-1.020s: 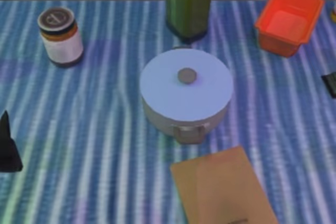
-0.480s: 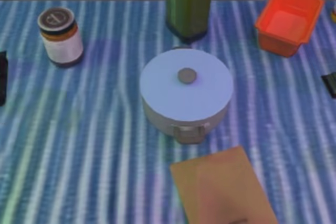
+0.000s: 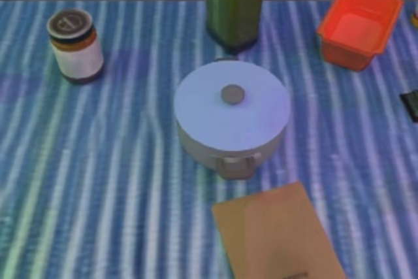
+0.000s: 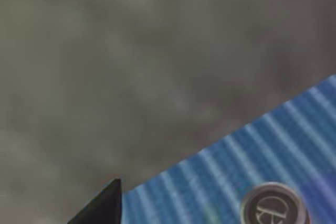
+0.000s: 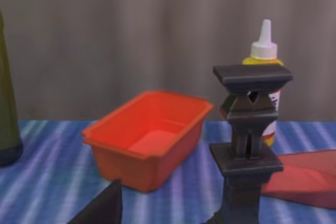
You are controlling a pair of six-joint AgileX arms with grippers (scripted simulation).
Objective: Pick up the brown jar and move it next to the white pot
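Approach step — the brown jar (image 3: 75, 45) stands untouched, well apart from the white pot (image 3: 232, 117). Left gripper's jaws (barely in view) can't be told; next, descend over the jar.

Blue-striped tablecloth (image 3: 117, 181); brown jar (image 3: 75, 45) white-labelled; white pot (image 3: 232, 119); orange-red tub (image 3: 359, 24).
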